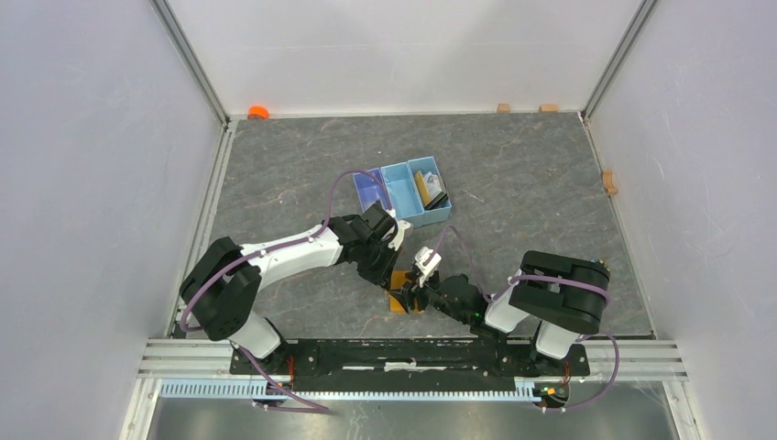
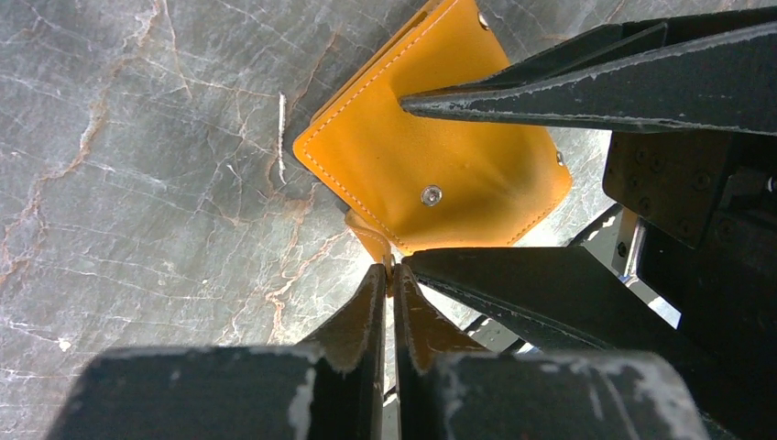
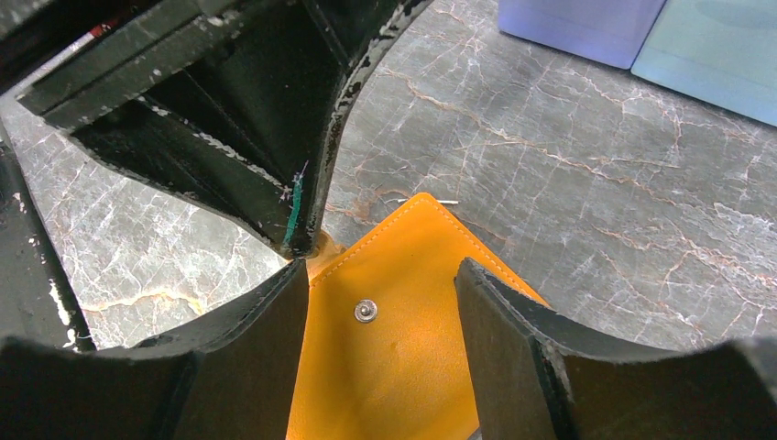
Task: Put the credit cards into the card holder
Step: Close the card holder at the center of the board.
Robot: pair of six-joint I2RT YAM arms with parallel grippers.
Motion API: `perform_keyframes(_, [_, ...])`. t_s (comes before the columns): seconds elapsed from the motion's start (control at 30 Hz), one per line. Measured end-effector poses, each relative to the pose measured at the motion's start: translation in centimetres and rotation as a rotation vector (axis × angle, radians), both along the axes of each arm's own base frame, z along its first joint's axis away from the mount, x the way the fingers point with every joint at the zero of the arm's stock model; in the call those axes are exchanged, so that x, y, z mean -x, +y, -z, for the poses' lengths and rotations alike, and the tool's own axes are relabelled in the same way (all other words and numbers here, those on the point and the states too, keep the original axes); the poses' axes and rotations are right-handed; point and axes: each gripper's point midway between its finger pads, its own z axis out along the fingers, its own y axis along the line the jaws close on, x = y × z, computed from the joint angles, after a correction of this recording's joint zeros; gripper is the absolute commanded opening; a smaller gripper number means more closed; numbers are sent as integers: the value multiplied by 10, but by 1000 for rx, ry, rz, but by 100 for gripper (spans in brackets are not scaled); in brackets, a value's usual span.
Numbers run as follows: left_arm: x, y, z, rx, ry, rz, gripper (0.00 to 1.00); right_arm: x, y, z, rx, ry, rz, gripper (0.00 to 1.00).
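Card holder (image 2: 431, 156) is apparently steadied for opening, its clasp tab (image 2: 371, 240) pinched at nine o'clock by the left gripper (image 2: 391, 270) while the right gripper (image 3: 382, 275) is held wide astride it.

Card holder (image 2: 431, 156) interior hidden; tray (image 1: 399, 191) contents maybe cards (image 1: 430, 189).
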Motion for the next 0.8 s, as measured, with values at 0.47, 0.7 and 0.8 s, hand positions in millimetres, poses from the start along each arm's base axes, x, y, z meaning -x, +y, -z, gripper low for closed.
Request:
perform_keyframes(0.47, [1, 0, 0, 3, 7, 3, 2, 0, 0, 0, -2, 3, 2, 66])
perform_keyframes(0.7, [4, -2, -2, 27, 32, 8, 2, 0, -1, 0, 1, 5, 3, 68])
perform_keyframes(0.8, [7, -6, -4, 50, 49, 18, 2, 4, -6, -1, 3, 25, 8, 70])
